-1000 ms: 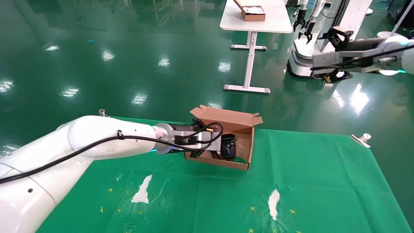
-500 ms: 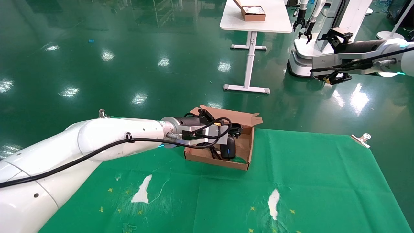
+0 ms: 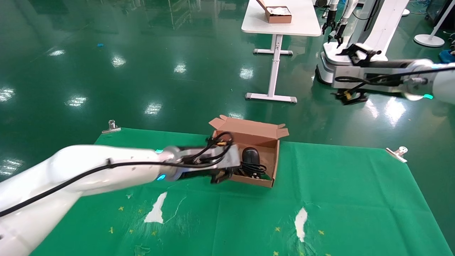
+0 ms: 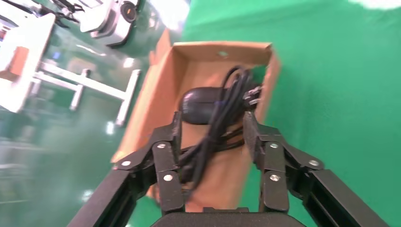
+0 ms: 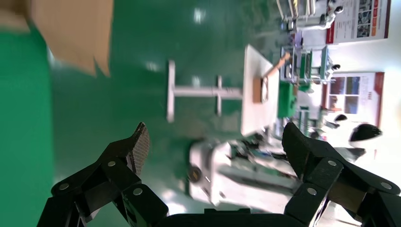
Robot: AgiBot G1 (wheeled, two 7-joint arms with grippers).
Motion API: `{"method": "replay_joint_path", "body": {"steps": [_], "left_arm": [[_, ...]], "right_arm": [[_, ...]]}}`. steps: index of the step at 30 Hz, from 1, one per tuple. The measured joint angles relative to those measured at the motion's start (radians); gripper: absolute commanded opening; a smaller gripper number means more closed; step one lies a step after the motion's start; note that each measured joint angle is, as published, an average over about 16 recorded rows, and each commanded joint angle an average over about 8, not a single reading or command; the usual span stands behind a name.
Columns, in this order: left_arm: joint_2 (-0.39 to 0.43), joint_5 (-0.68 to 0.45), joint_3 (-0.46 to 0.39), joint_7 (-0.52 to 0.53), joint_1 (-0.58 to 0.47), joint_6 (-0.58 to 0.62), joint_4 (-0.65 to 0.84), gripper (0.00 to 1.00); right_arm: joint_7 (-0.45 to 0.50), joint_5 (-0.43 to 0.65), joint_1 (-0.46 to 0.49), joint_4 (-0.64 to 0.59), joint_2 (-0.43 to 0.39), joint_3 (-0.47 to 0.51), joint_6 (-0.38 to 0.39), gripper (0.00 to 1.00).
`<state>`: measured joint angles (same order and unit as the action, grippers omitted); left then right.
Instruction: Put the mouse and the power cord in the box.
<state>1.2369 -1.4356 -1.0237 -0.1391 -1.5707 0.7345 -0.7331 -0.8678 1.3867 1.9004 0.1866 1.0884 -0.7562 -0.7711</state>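
The brown cardboard box [image 3: 268, 134] [image 4: 156, 90] stands open at the far middle of the green cloth. Inside lie the black mouse [image 3: 251, 153] [image 4: 201, 105] and, partly across it, the coiled black power cord [image 3: 255, 170] [image 4: 229, 101]. My left gripper [image 3: 224, 175] [image 4: 213, 130] hangs open at the box's left end. Its fingers [image 4: 174, 135] stand wide on either side of the cord's near loops without pressing them. My right gripper [image 3: 355, 53] [image 5: 215, 142] is open and empty. It is held high at the far right, away from the cloth.
A white table [image 3: 284, 26] with a small reddish-brown box [image 3: 279, 15] stands far behind, beside another robot [image 3: 337, 60]. Metal clips [image 3: 111, 126] [image 3: 398, 153] pin the cloth's far corners. The cloth has worn white patches [image 3: 156, 209] [image 3: 301, 220] near the front.
My left gripper has drawn back from inside the box to its left end. The cord and mouse now lie in the box. My right arm drifted left and down.
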Motion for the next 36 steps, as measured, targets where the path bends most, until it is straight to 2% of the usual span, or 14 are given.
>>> {"method": "replay_joint_path", "body": {"steps": [36], "left_arm": [[-0.457, 0.515, 0.543, 0.239, 0.362, 0.556, -0.402, 1.0]], "right_arm": [[0.726, -0.451, -0.568, 0.755, -0.328, 0.328, -0.499, 1.0]]}}
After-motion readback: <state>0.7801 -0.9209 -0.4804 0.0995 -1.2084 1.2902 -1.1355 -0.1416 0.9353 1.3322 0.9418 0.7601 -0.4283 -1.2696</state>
